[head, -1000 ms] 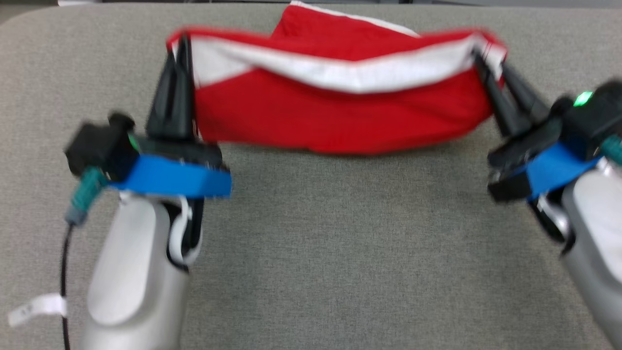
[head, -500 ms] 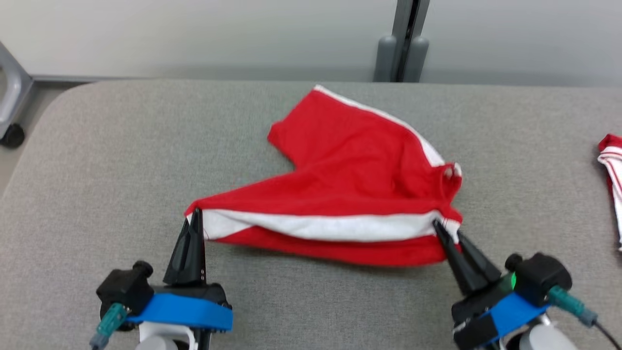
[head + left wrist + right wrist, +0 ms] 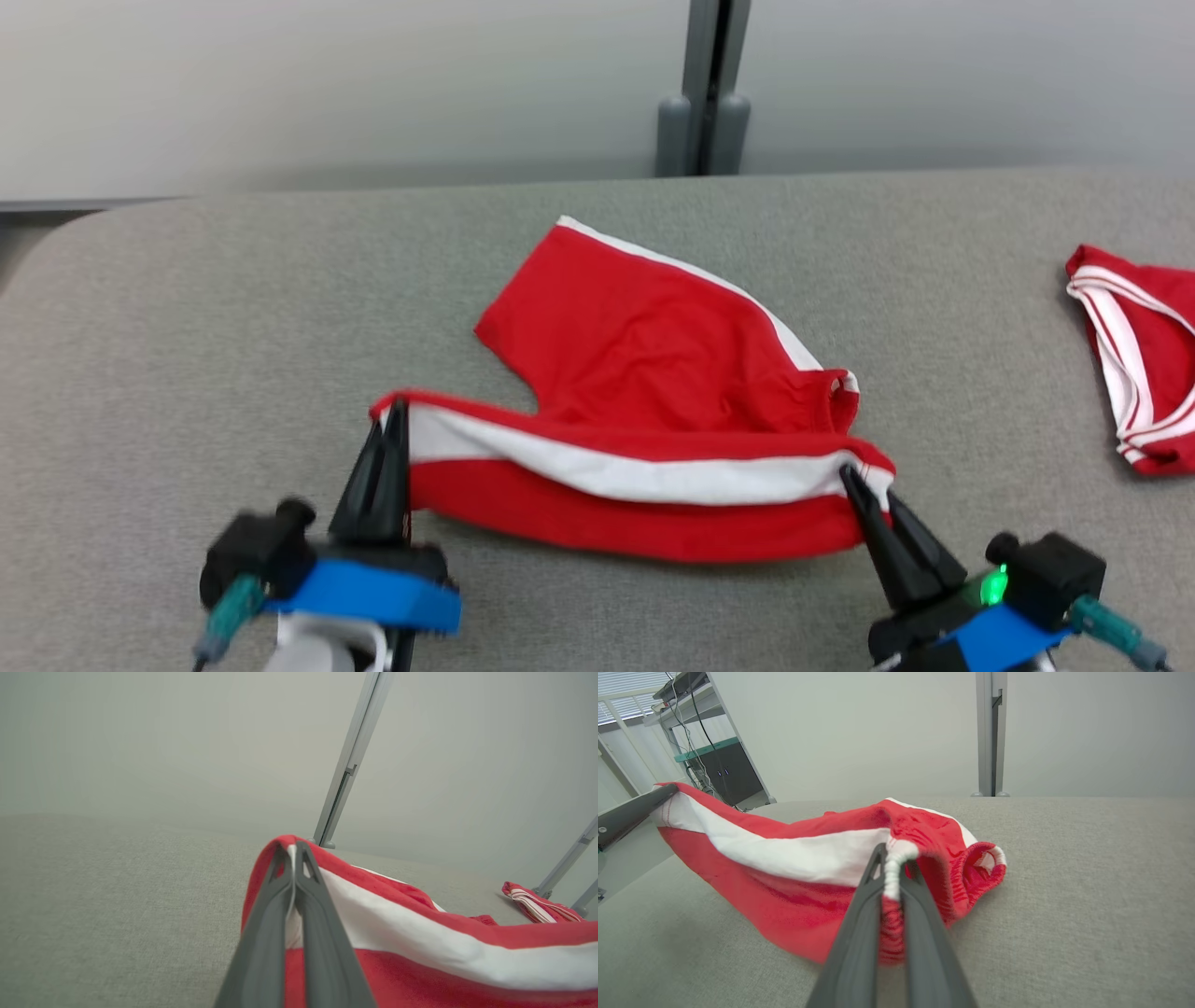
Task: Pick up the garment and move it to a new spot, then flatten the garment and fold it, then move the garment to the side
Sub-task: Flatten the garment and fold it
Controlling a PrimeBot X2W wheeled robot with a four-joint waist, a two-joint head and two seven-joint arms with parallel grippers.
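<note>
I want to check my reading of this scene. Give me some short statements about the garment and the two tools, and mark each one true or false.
1. The left tool is shut on the red garment at its white-banded edge. True.
2. The right tool hangs open. False: it is shut on the other end of that edge.
3. A second red garment lies apart, toward the robot's right. True.
4. The red garment is folded into a neat square. False: it is unfolded, and its far part rests on the table.
</note>
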